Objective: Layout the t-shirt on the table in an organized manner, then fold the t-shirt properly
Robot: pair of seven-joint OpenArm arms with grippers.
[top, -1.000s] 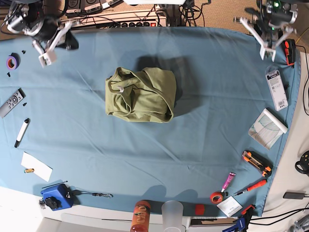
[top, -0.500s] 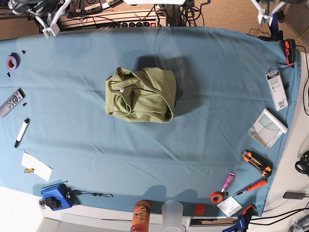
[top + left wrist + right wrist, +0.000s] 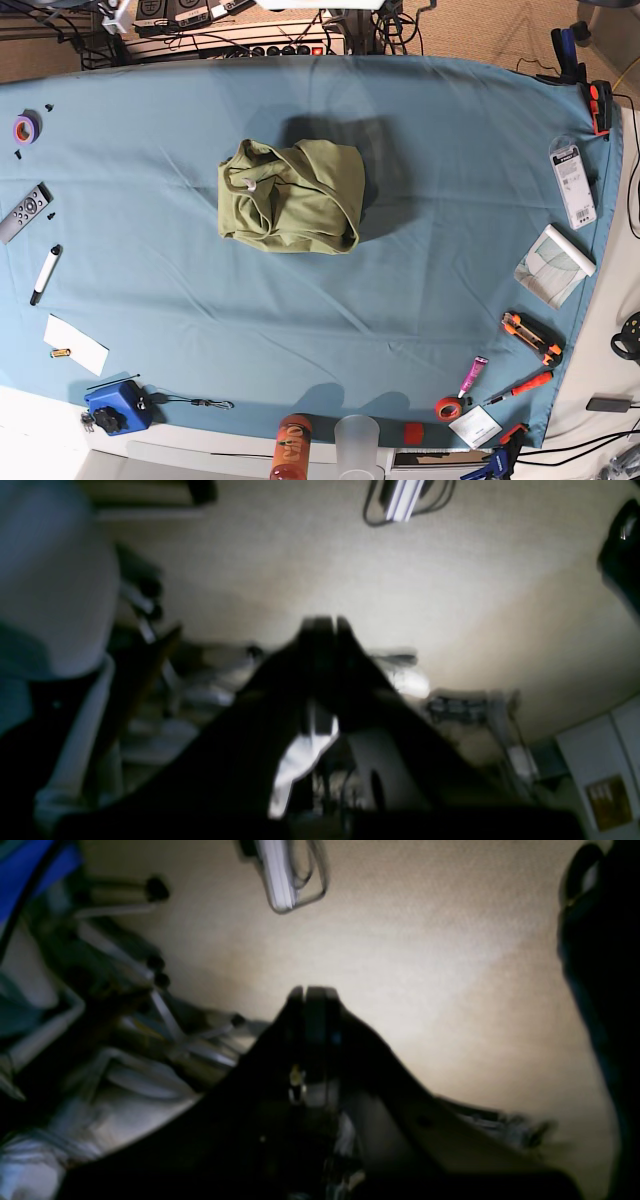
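The olive-green t-shirt (image 3: 292,195) lies crumpled in a bunched heap at the middle of the teal-blue table (image 3: 450,200), with a small white tag near its left top. Neither arm reaches over the table in the base view. In the left wrist view the left gripper (image 3: 325,625) is a dark silhouette with its fingertips pressed together, holding nothing, pointed away from the table at the room. In the right wrist view the right gripper (image 3: 312,992) looks the same, fingertips together and empty. Neither wrist view shows the t-shirt.
Along the left edge lie purple tape (image 3: 24,127), a remote (image 3: 24,212), a marker (image 3: 45,273) and a blue box (image 3: 115,405). An orange bottle (image 3: 291,447) and a clear cup (image 3: 357,440) stand at the front. A white packet (image 3: 555,264) and a cutter (image 3: 531,337) lie at the right.
Both arms have pulled back past the top edge of the base view. The t-shirt has not moved.
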